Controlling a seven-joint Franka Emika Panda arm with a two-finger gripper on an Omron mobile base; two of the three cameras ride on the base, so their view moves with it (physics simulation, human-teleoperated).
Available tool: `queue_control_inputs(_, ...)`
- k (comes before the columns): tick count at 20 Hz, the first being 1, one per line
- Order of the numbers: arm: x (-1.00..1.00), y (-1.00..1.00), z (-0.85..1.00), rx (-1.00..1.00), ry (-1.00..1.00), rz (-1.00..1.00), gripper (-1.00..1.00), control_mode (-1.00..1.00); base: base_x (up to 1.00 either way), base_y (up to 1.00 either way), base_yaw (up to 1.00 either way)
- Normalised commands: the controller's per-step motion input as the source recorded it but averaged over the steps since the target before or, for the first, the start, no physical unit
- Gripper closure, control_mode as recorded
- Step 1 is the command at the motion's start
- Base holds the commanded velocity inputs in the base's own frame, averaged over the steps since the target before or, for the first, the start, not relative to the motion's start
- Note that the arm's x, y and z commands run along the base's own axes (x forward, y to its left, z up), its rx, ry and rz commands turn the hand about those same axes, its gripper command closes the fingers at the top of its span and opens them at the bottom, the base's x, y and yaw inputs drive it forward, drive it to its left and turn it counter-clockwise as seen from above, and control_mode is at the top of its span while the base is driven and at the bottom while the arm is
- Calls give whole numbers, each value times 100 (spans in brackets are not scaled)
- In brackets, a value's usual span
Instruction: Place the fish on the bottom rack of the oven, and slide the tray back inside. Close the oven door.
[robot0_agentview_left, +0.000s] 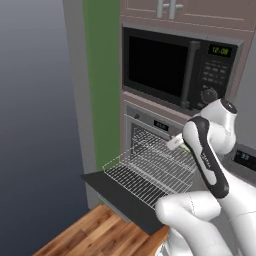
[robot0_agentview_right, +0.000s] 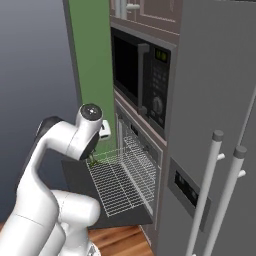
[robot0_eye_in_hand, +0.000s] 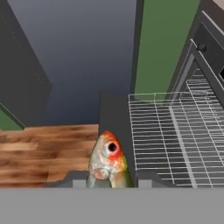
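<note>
- Silver wire rack (robot0_agentview_left: 150, 172) is pulled out of the oven (robot0_agentview_left: 150, 125), sitting over the dropped-open oven door (robot0_agentview_left: 117, 192); right base view has the same rack (robot0_agentview_right: 120, 180) stretched above the dark door panel (robot0_agentview_right: 75, 175).
- Fish (robot0_eye_in_hand: 107, 162) is in the gripper (robot0_eye_in_hand: 109, 183): orange-red head w/ 1 dark eye up, pale greenish body running down betw. the 2 dark tips, fingers clamped on it.
- Hand view: fish hangs just left of the rack's near edge (robot0_eye_in_hand: 175, 140), over the door's dark strip (robot0_eye_in_hand: 114, 118) and wood floor (robot0_eye_in_hand: 43, 153). Not on the rack yet.
- Right base view: a small greenish bit of fish (robot0_agentview_right: 93, 161) pokes out under the wrist, at the rack's front-left corner.
- Left base view: hand is mostly behind the forearm, approx. over the rack.
- Black microwave (robot0_agentview_left: 175, 67) above the oven, green wall (robot0_agentview_left: 102, 75) to its left.
- Grey fridge (robot0_agentview_right: 215, 125) w/ 2 bar handles to the right.
</note>
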Motion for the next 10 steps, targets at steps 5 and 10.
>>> queue_control_inputs(5, 42, 3, -35, 0, 2, 0, 100, -100, 0, 0, 0)
queue_control_inputs(10, 52, 2, -63, -4, 2, 0, 100, -100, 0, 0, 0)
